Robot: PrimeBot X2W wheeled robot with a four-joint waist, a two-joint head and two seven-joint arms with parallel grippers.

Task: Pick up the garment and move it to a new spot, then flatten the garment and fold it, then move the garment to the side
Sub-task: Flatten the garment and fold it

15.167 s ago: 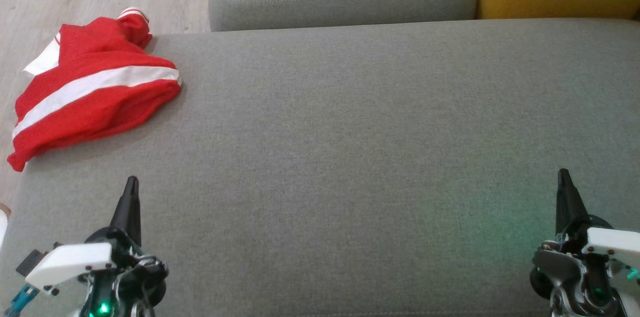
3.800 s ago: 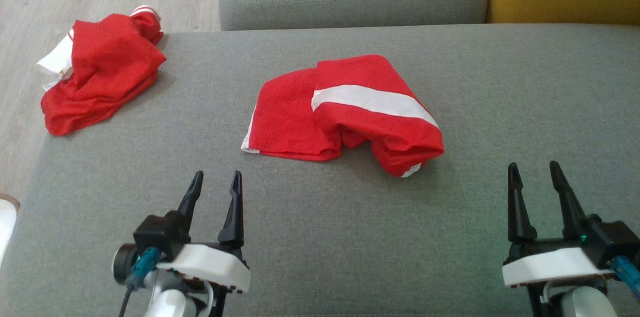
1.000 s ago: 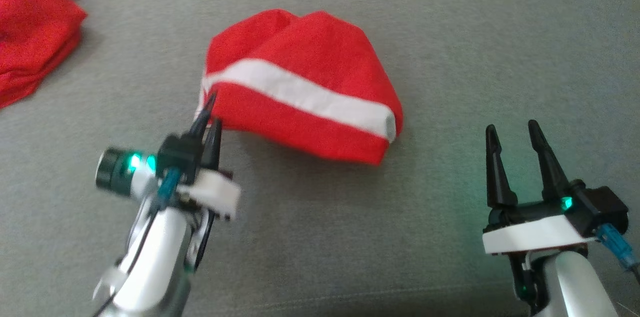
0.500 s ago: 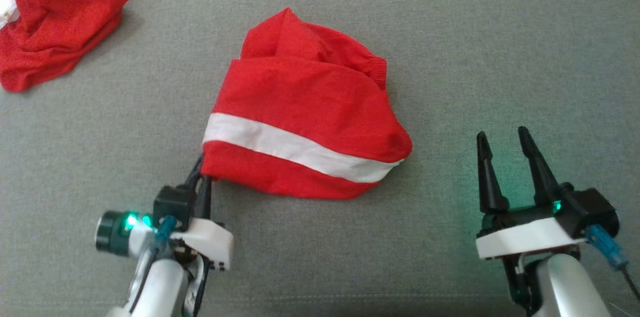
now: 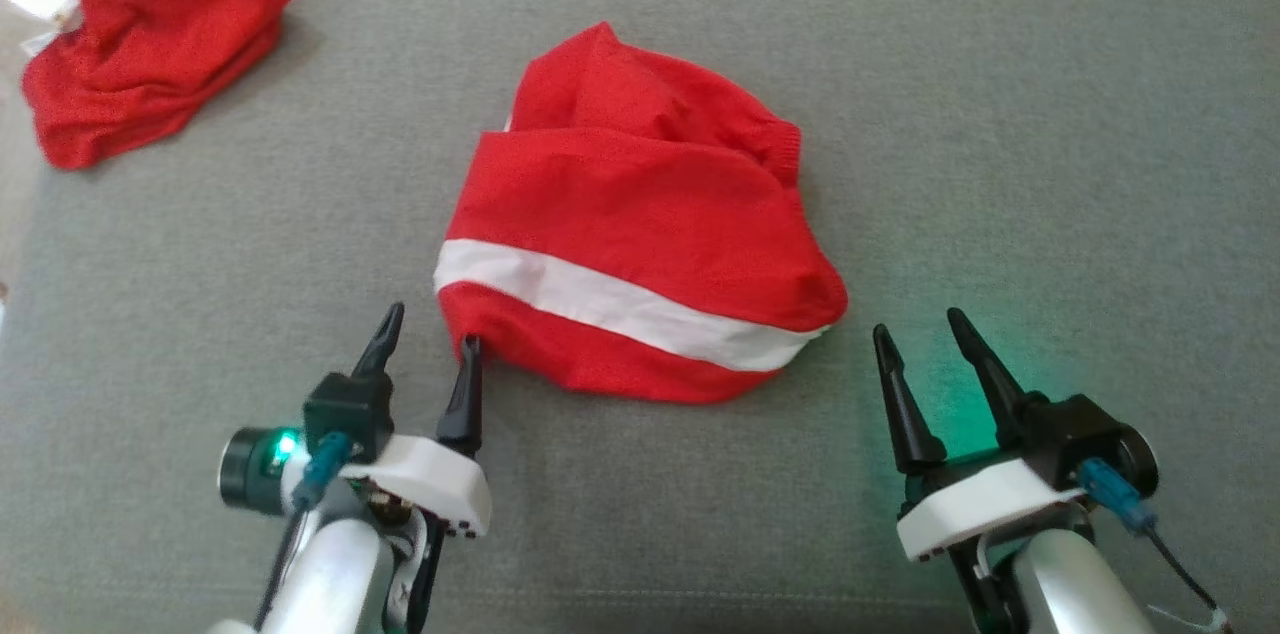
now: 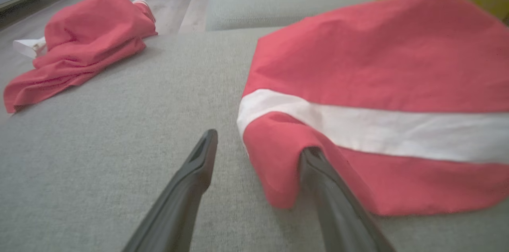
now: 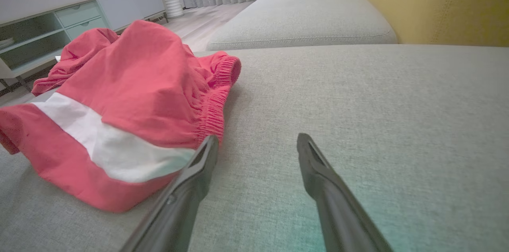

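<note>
The garment (image 5: 640,214) is a pair of red shorts with a white stripe, lying bunched in the middle of the grey sofa seat (image 5: 1000,114). My left gripper (image 5: 432,326) is open at the garment's near left corner. In the left wrist view, that corner of the garment (image 6: 358,65) drapes against the inner side of one finger (image 6: 318,176) of the left gripper (image 6: 260,141). My right gripper (image 5: 917,322) stands open just right of the garment's near right end, holding nothing. In the right wrist view the garment (image 7: 131,85) lies left of the right gripper (image 7: 257,137), elastic waistband toward it.
A second red garment (image 5: 150,24) lies crumpled at the seat's far left corner, by the floor edge. A grey back cushion (image 7: 302,17) and a yellow cushion (image 7: 437,1) lie beyond. A low cabinet (image 7: 59,25) stands across the room.
My left gripper, shut on the garment's corner and drawing it toward me, has opened and let go. The right gripper stayed open. The head view shifted.
</note>
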